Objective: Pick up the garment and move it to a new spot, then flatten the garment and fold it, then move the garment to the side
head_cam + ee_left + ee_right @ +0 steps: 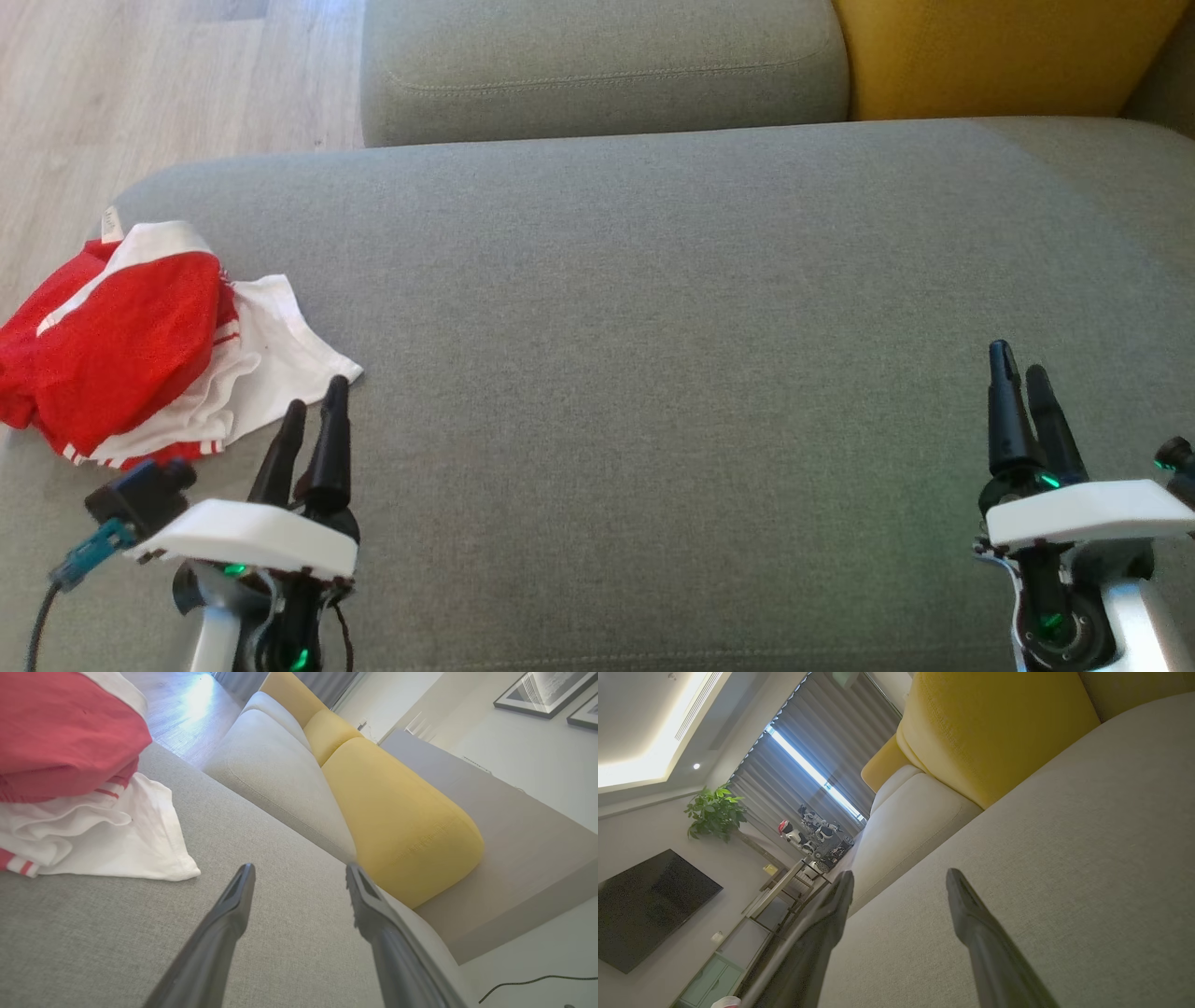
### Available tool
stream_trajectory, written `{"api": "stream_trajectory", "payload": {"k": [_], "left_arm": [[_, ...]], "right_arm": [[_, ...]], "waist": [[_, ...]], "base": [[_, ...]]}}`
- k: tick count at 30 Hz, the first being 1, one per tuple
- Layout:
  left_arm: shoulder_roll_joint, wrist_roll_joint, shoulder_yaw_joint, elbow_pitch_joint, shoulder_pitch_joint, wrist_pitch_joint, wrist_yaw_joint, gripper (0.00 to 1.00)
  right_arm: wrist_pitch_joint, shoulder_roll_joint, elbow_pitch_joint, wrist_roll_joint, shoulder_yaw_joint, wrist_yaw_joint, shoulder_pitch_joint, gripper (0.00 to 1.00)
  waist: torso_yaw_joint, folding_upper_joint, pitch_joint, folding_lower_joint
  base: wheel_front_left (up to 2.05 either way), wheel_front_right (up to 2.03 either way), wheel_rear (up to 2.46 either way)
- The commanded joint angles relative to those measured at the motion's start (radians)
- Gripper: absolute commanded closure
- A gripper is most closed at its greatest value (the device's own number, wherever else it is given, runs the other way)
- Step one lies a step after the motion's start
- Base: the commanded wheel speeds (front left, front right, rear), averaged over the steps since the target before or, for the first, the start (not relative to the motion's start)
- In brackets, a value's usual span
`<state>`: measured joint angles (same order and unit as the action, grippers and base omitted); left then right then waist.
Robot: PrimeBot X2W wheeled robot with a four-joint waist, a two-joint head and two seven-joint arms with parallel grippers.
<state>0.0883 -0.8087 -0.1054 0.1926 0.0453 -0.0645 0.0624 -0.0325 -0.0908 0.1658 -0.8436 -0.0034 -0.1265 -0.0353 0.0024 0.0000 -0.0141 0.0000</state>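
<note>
Crumpled red-and-white garment (131,345) just ahead and left of the left gripper (316,397), parted, empty; right gripper (1019,362), also parted, well apart.

Living room, probably a home, grey sofa (653,280), yellow cushions (397,812), television (649,905), curtains (831,742)

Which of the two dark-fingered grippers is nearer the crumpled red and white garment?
The left gripper, beside the garment; the right gripper hangs far across the grey cushion.
</note>
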Motion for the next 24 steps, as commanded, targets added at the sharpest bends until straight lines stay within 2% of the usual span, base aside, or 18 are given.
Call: {"api": "stream_trajectory", "payload": {"k": [1, 24], "left_arm": [[0.021, 0.043, 0.005, -0.044, 0.060, -0.014, -0.007, 0.00], [0.063, 0.288, -0.061, -0.021, 0.050, -0.078, -0.056, 0.00]], "right_arm": [[-0.013, -0.022, -0.045, 0.043, 0.019, -0.003, -0.040, 0.00], [-0.047, -0.016, -0.032, 0.304, 0.059, -0.003, -0.020, 0.00]], "waist": [[0.000, 0.0000, -0.001, 0.0000], [0.004, 0.0000, -0.011, 0.0000]], "base": [[0.00, 0.00, 0.00], [0.00, 0.00, 0.00]]}}
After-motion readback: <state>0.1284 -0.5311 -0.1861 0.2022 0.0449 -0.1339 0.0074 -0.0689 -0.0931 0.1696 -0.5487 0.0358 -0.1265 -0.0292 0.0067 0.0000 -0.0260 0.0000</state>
